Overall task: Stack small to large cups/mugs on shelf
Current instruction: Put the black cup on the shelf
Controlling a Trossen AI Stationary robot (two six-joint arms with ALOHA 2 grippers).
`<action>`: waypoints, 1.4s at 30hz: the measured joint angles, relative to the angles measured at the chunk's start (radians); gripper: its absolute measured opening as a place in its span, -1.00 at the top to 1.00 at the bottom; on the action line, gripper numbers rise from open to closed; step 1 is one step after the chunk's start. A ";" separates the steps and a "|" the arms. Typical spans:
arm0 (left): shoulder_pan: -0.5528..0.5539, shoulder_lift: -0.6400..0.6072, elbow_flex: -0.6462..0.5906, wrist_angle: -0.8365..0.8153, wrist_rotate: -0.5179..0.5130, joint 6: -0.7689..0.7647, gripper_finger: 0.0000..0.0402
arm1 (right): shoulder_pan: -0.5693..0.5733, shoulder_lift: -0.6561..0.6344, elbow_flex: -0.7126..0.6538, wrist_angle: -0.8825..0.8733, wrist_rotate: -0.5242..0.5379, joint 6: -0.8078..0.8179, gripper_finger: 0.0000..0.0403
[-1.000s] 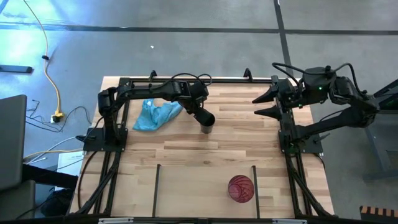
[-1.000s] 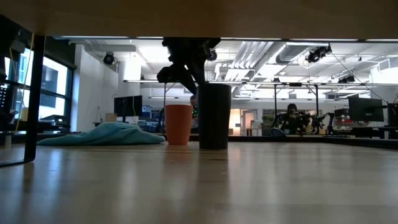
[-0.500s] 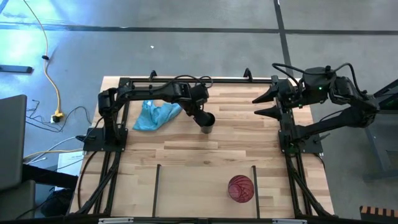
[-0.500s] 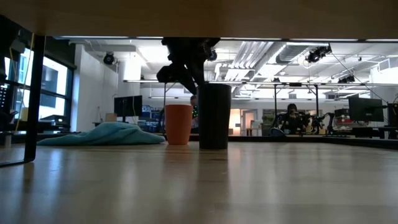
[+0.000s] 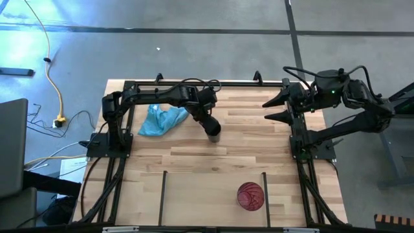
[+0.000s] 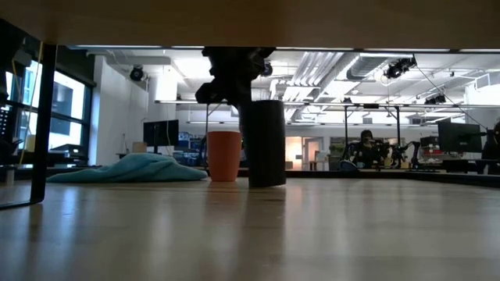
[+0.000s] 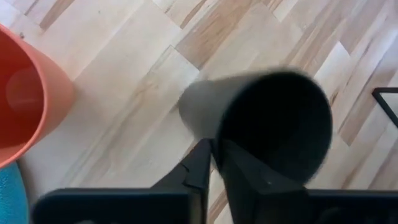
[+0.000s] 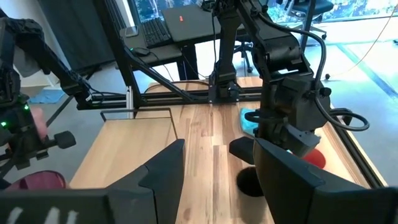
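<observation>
The black cup [image 5: 214, 130] stands on the table's middle far part, with my left gripper [image 7: 214, 154] shut on its rim. The small orange cup [image 6: 224, 156] stands upright just beside it, toward the light-blue cloth [image 5: 162, 120]. It also shows in the left wrist view as the orange cup [image 7: 25, 106]. The red-pink cup [image 5: 250, 195] stands on the shelf [image 5: 207, 194] between two thin black bars, near the right one. My right gripper [image 5: 275, 108] waits open, raised at the table's far right. My left gripper holds the black cup by the near part of its rim [image 7: 216, 140], one finger inside the cup and one outside against its wall. The fingers come slanting down from above. The cup's base [image 6: 266, 183] rests on the table.
The light-blue cloth [image 6: 133, 168] lies crumpled at the far left, just beyond the orange cup. The arms' black frames run along the table's left and right edges. Bare planks lie between the cups and the shelf.
My left gripper has shut on the black cup's rim without leaving its place. The black cup has shifted a little toward the orange cup, still standing on the table.
</observation>
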 joint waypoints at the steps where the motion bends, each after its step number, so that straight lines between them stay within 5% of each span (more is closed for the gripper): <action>1: 0.000 0.000 0.000 -0.001 0.003 0.003 0.94 | 0.000 0.000 0.000 0.000 0.000 -0.002 0.09; 19: -0.005 0.000 0.026 -0.130 -0.007 0.063 0.99 | -0.002 0.000 0.000 -0.005 0.028 -0.013 0.09; 42: -0.083 -0.002 0.593 -0.614 -0.018 0.165 1.00 | -0.002 -0.041 -0.001 -0.017 0.148 -0.099 0.09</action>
